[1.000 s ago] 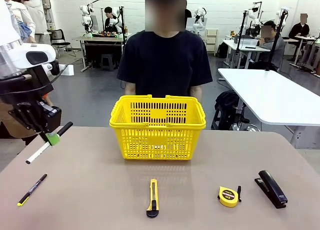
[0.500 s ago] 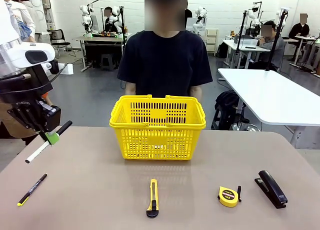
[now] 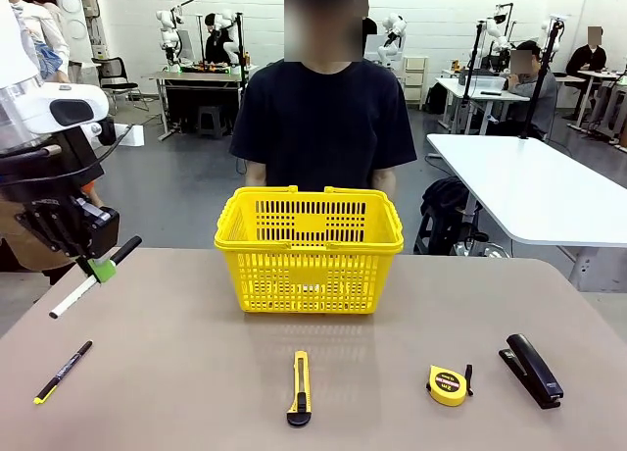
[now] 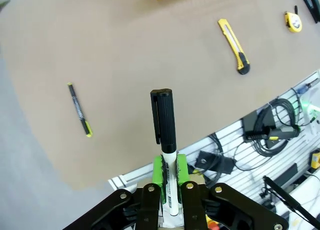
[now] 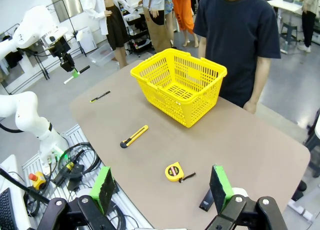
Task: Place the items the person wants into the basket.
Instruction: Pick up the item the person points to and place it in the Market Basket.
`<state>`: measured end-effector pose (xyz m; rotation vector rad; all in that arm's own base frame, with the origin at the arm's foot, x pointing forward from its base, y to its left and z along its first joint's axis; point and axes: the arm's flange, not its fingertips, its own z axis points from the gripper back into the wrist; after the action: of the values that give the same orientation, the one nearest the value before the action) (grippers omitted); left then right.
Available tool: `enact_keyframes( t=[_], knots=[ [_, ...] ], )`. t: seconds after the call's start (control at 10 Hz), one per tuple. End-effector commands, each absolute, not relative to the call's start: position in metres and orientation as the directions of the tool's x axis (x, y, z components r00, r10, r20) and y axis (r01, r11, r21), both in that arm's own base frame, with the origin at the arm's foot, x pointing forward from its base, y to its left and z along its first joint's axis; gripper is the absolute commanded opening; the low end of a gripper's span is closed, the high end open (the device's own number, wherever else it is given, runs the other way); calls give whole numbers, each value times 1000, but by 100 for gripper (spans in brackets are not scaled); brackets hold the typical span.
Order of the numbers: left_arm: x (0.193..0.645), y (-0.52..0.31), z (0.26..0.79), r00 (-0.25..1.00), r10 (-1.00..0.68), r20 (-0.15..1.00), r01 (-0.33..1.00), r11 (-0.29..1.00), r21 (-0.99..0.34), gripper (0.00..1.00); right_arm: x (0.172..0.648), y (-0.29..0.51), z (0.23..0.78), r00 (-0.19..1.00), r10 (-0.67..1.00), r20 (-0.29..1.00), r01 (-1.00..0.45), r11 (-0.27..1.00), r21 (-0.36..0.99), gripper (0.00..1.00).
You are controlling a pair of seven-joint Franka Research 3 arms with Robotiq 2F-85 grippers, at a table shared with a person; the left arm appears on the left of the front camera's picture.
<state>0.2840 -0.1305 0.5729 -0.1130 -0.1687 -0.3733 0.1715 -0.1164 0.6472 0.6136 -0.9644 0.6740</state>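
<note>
While the left gripper (image 3: 101, 268) hangs at the left edge of the table (image 3: 176, 373), its green pads (image 4: 158, 172) are closed on the white marker (image 3: 93, 279); the left wrist view makes clear they clamp the white barrel, black cap sticking out ahead. The right gripper (image 5: 161, 186) stands wide open and empty near the tape measure (image 5: 174, 171). The basket (image 3: 309, 243) stands before the person (image 3: 328, 118), the utility knife (image 3: 300, 387) in front of it

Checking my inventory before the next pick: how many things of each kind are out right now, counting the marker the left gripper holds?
Writing tools: 2 (marker, pen)
Utility knife: 1
Tape measure: 1
Stapler: 1
Basket: 1
Total: 6
</note>
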Motion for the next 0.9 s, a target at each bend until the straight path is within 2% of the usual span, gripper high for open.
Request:
enact_keyframes(
  t=[0.0, 0.3, 0.6, 0.8],
  knots=[
    [330, -167, 592, 853, -477, 209, 473, 878, 73, 12, 173, -116, 646, 403, 236, 884, -749, 641, 170, 100],
    [420, -246, 612, 718, -667, 201, 640, 745, 188, 12, 173, -116, 646, 403, 236, 884, -749, 641, 170, 100],
    [471, -292, 595, 631, -767, 117, 741, 640, 203, 12, 173, -116, 646, 403, 236, 884, -749, 641, 170, 100],
    [490, -313, 580, 590, -804, 73, 786, 593, 177, 12, 173, -116, 646, 403, 236, 884, -749, 641, 170, 100]
  ],
)
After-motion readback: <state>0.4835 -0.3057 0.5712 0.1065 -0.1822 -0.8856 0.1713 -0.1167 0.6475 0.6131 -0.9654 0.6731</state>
